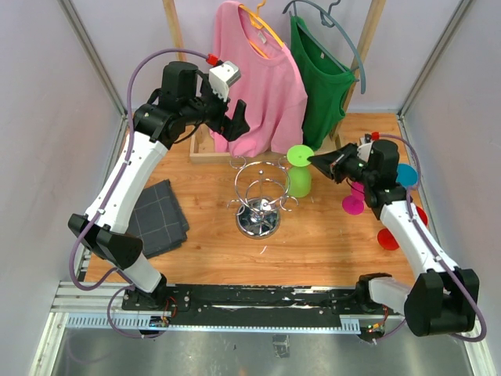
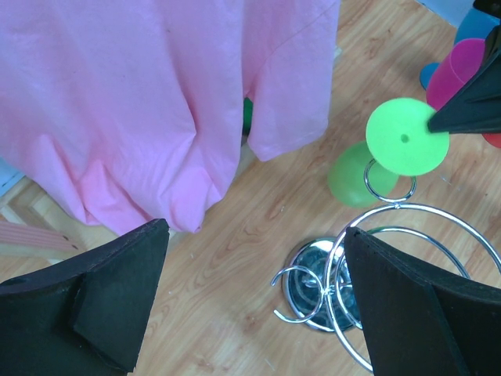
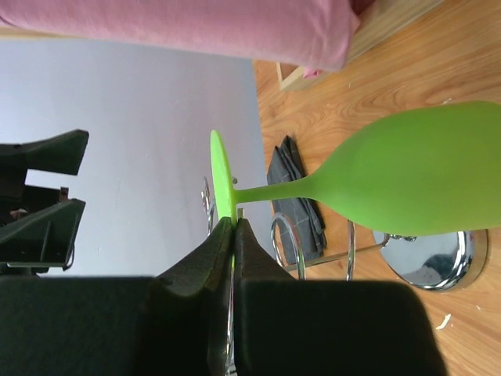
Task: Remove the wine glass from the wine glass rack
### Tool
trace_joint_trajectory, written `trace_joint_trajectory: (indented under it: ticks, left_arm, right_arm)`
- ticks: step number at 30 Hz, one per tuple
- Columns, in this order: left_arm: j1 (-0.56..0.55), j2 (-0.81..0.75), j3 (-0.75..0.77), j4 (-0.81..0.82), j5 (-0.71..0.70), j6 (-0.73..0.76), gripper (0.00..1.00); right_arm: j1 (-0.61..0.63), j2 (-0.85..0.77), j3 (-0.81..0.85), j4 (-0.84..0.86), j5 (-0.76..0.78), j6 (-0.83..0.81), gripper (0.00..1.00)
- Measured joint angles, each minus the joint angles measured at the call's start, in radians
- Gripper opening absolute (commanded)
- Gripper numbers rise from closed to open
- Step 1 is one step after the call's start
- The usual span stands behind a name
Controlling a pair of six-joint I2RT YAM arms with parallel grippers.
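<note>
A green wine glass [image 1: 299, 171] hangs upside down, its round foot on top, beside the chrome wire rack [image 1: 260, 205]. My right gripper [image 1: 313, 159] is shut on the rim of the glass's foot [image 3: 221, 186]; its bowl [image 3: 423, 170] and stem show clearly in the right wrist view. In the left wrist view the glass [image 2: 395, 149] hangs at a looped arm of the rack [image 2: 376, 258]. My left gripper [image 1: 237, 121] is open and empty, high above the table at the back, in front of the pink shirt.
A wooden clothes rack at the back holds a pink shirt [image 1: 262, 78] and a green shirt [image 1: 321, 74]. A folded grey cloth [image 1: 159, 217] lies on the left. Pink [image 1: 354, 202], blue [image 1: 405, 174] and red [image 1: 389, 237] glasses stand at the right.
</note>
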Motion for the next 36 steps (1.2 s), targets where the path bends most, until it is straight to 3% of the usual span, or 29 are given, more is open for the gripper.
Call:
trace_joint_trajectory:
  ticks: [14,25,31,36]
  left_arm:
    - [0.000,0.000,0.000,0.000,0.000,-0.001,0.99]
    - [0.000,0.000,-0.002,0.000,-0.019,-0.002,0.99]
    - [0.000,-0.002,-0.018,0.018,-0.068,-0.024,0.99]
    - [0.019,-0.002,-0.034,0.055,-0.126,-0.089,0.99]
  right_arm:
    - [-0.205,-0.134,0.012,-0.045,-0.037,0.009,0.01]
    - [-0.437,-0.206,0.275,-0.189,-0.138,-0.001,0.01]
    - [-0.455,-0.193,0.436,-0.236,-0.222,0.009,0.01]
    - [-0.404,-0.213,0.468,-0.246,-0.235,0.044,0.01]
